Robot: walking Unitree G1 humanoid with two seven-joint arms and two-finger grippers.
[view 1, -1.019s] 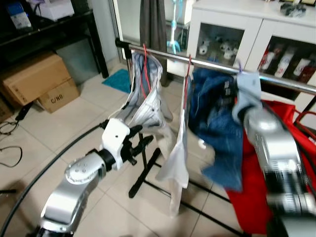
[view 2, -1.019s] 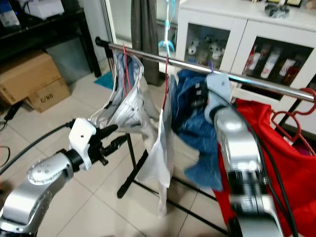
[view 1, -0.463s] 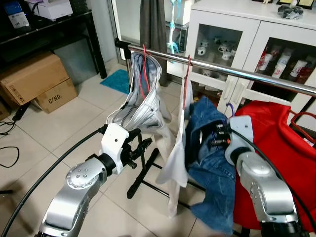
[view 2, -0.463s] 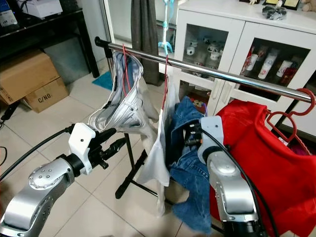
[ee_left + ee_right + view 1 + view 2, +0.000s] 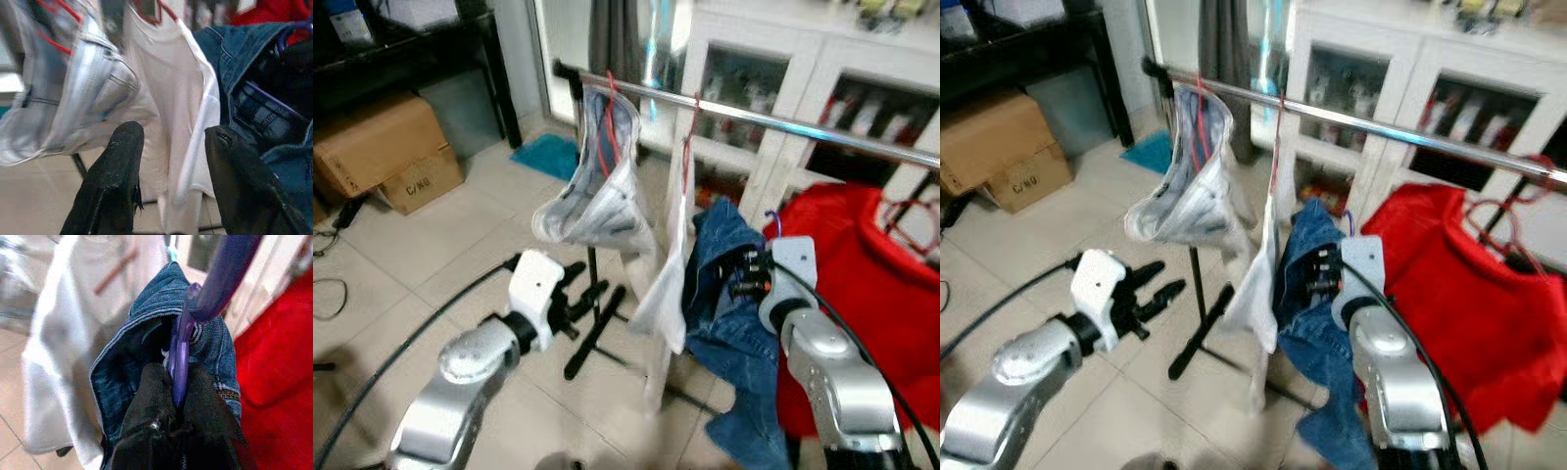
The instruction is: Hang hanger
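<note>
My right gripper (image 5: 751,276) is shut on a purple hanger (image 5: 183,333) that carries a blue denim garment (image 5: 729,323). Its fingers (image 5: 151,416) pinch the hanger's neck, and the hook (image 5: 771,221) sticks up well below the silver clothes rail (image 5: 783,124). The denim hangs beside a white garment (image 5: 668,284) on a red hanger (image 5: 687,137). Further left on the rail hangs a pale, light-washed garment (image 5: 597,196) on another red hanger. My left gripper (image 5: 589,296) is open, low and left of the clothes, holding nothing.
A red garment (image 5: 871,284) on a red hanger hangs at the rail's right end. The rack's black foot (image 5: 592,338) crosses the tiled floor. White glass-door cabinets (image 5: 803,88) stand behind the rail, cardboard boxes (image 5: 386,147) and a black shelf at the left.
My right gripper dropped from up at the rail to chest height with the denim and purple hanger still in it. The view has shifted and blurred slightly; the left arm is about where it was.
</note>
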